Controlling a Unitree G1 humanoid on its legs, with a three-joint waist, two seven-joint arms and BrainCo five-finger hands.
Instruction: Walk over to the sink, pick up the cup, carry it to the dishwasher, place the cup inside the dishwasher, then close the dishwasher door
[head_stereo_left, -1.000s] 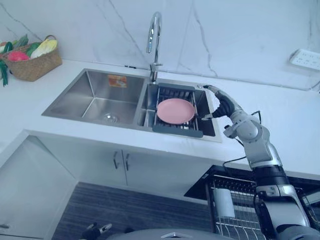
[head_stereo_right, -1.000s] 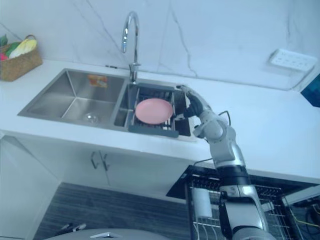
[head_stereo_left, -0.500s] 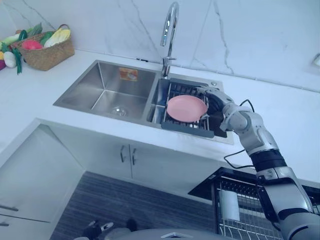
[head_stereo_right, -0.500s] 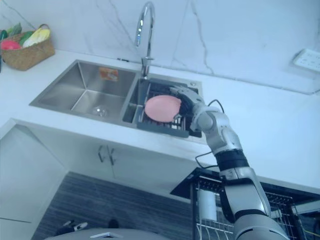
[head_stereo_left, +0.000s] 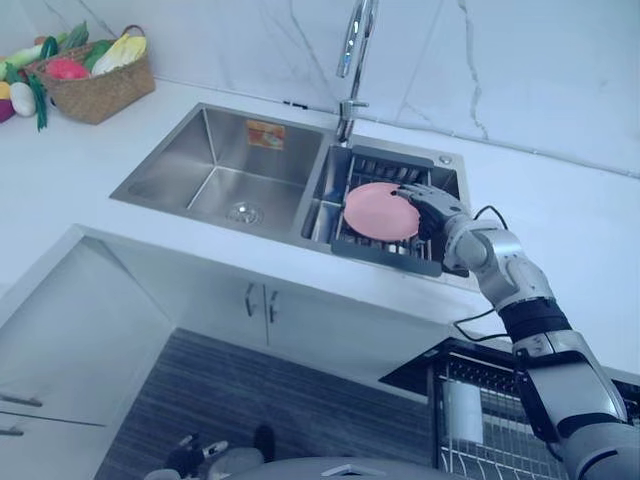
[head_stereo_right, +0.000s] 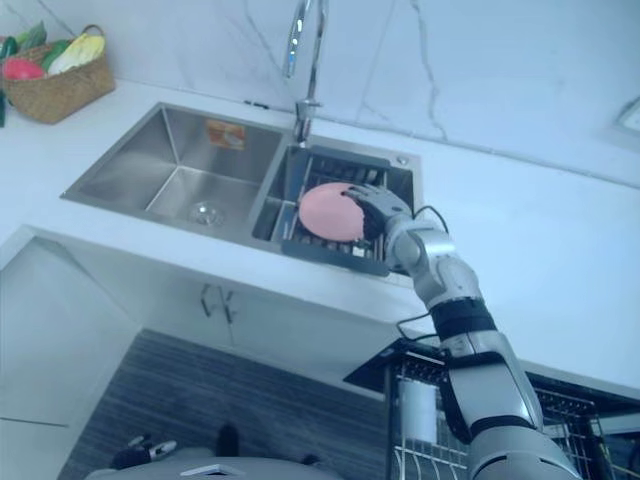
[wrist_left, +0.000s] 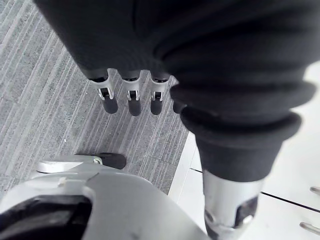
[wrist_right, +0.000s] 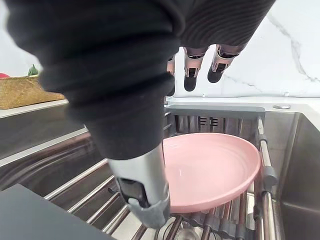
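Hovers now with the right hand (head_stereo_left: 425, 203) wide open and empty over the right edge of the pink plate (head_stereo_left: 378, 210), on the rack (head_stereo_left: 385, 252) in the sink (head_stereo_left: 215, 170) at frame centre, having come in from the basin's right lip, so probably poised to grasp.

the sink (head_stereo_left: 205, 165) is set in the counter (head_stereo_left: 570, 240), with the tap (head_stereo_left: 352, 60) behind its middle. a rack (head_stereo_left: 385, 256) sits in its right half, and a plate (head_stereo_left: 375, 212) lies on the rack. the right hand (head_stereo_left: 428, 203) is over the plate's right edge. a basket (head_stereo_left: 95, 92) stands on the counter, far left. the open dishwasher (head_stereo_left: 415, 368) is below the counter, right of the sink.
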